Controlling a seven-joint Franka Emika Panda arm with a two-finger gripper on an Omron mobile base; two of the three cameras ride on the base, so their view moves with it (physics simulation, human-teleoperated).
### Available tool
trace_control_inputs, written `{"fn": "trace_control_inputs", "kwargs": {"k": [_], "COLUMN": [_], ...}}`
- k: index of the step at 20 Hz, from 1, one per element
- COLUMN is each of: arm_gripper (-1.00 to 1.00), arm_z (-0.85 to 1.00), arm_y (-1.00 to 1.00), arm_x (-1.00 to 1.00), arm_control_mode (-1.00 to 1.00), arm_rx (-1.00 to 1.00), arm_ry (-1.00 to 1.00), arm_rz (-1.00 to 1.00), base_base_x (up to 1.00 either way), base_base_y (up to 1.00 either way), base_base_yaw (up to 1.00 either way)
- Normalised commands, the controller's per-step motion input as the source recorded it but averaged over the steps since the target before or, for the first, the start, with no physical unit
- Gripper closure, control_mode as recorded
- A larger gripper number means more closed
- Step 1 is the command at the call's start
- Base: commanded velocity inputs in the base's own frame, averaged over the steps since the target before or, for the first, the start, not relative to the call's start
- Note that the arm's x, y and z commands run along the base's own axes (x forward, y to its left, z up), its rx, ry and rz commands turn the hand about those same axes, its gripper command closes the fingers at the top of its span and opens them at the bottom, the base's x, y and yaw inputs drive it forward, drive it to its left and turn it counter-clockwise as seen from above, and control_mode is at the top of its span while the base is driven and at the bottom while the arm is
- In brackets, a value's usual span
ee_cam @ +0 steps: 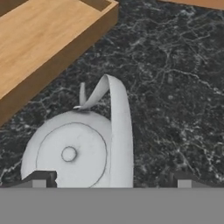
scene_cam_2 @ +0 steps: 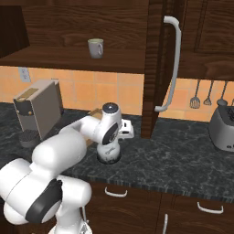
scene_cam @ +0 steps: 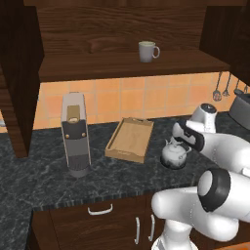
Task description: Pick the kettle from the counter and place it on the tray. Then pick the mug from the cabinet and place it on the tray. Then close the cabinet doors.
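Shiny silver-grey metal on the kettle (scene_cam: 175,155), round-bodied with a thin arched handle, a little lid knob and a short spout. It sits on the speckled black-grey stone counter (scene_cam: 44,180), just beside the near right corner of the tray (scene_cam: 130,139), not on it. From the hand view the kettle (ee_cam: 83,148) is right below the camera, lid forming neat concentric circles, handle curving up like a flat ribbon.

The gripper (ee_cam: 112,180) hangs straight over the kettle with its jaws spread wide, one dark fingertip (ee_cam: 40,178) at each side of the body, nothing clamped. In the right base view the kettle (scene_cam_2: 109,153) peeks out under the white wrist.

The tray is light tan wood, shallow, rectangular, with a raised rim and cut-out handles, its grain running lengthwise in the hand view (ee_cam: 39,48).

Up on the dark brown wood-grain cabinet (scene_cam: 117,66) shelf stands the mug (scene_cam: 147,51), a small grey-beige cylinder with a loop handle on its right. The right cabinet door (scene_cam_2: 157,68) stands open, with a long silver bar handle (scene_cam_2: 171,64).

A boxy grey coffee machine (scene_cam: 75,134) stands left of the tray, and a metal toaster (scene_cam_2: 222,128) sits far right under hanging utensils (scene_cam_2: 208,97) on orange tiles.
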Motion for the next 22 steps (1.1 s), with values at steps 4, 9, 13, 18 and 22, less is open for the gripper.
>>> {"fn": "trace_control_inputs", "kwargs": {"k": [4, 9, 13, 18, 22], "arm_gripper": [-1.00, -1.00, 1.00, 1.00, 1.00], "arm_z": [-0.19, -0.22, -0.25, -0.16, 0.15], "arm_y": [0.00, 0.01, 0.03, 0.02, 0.10], "arm_x": [0.20, 0.15, -0.15, -0.18, -0.25], "arm_control_mode": [-1.00, -1.00, -1.00, -1.00, -1.00], "arm_rx": [0.00, 0.00, 0.00, -0.01, 0.00], "arm_ry": [0.01, 0.00, 0.00, 0.00, 0.00], "arm_rz": [0.02, 0.01, 0.02, 0.00, 0.00], "base_base_x": [0.00, 0.00, 0.00, 0.00, 0.00], "base_base_y": [0.00, 0.00, 0.00, 0.00, 0.00], "base_base_yaw": [0.00, 0.00, 0.00, 0.00, 0.00]}}
